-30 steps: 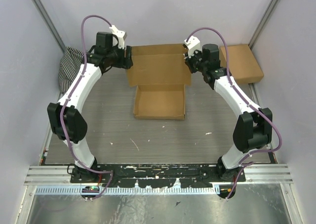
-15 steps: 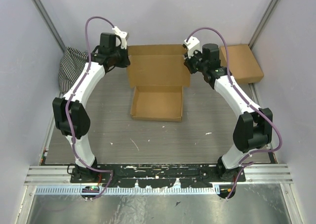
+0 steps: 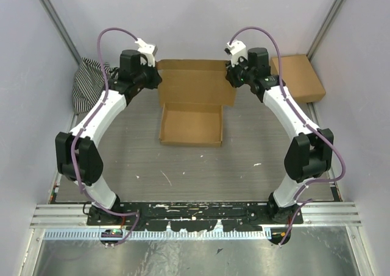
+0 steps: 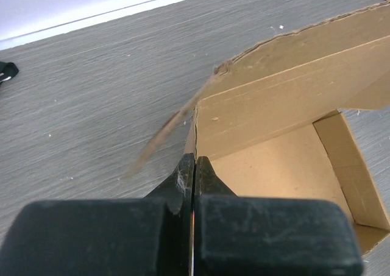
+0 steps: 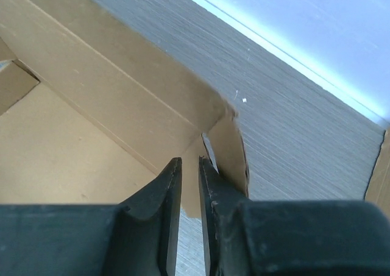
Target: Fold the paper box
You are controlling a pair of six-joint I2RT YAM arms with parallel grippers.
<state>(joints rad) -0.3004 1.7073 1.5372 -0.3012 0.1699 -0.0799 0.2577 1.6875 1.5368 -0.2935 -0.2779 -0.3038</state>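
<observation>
The paper box lies mid-table as a shallow brown tray, its lid panel raised behind it. My left gripper is at the lid's left edge. In the left wrist view it is shut, and the edge of the lid's side flap runs straight into its tips. My right gripper is at the lid's right edge. In the right wrist view it stands open by a narrow gap. The lid's right ear flap rests against the outside of one finger, with nothing between the jaws.
A smaller ready-made brown box sits at the back right, and its edge shows in the right wrist view. A striped cloth is bunched at the back left wall. Side walls close in the grey table.
My left gripper has closed at the lid's left flap. My right gripper's jaws have parted a little. The box has slid slightly left and the lid's top edge has tipped slightly forward.
</observation>
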